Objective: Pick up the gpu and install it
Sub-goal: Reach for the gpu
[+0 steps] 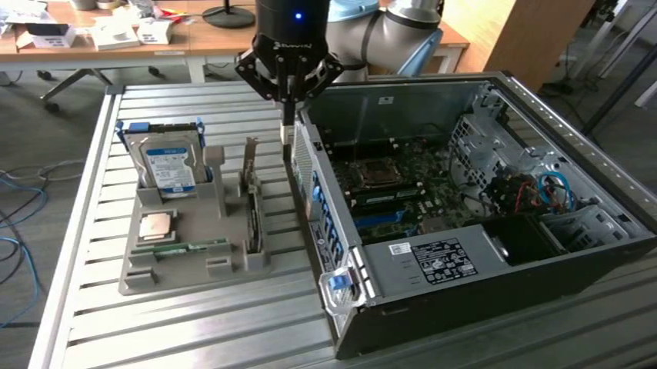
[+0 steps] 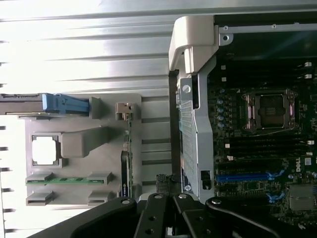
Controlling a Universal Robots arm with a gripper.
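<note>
Gripper (image 1: 288,141), fingers shut on nothing, hangs between tray (image 1: 175,270) and case (image 1: 411,327). The gpu (image 1: 251,196) stands edge-on in its tray slot, presumably so its upper edge can be grasped from above.

Ribbed bare metal table (image 1: 205,330), matt grey plastic holder (image 1: 185,265), smooth black tool (image 1: 288,134)

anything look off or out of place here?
One thing: the hand is shut, apparently on nothing, over the gap between the gray tray and the case's rear wall, while the gpu stands in its tray slot. Nothing spilled or visibly damaged.
</note>
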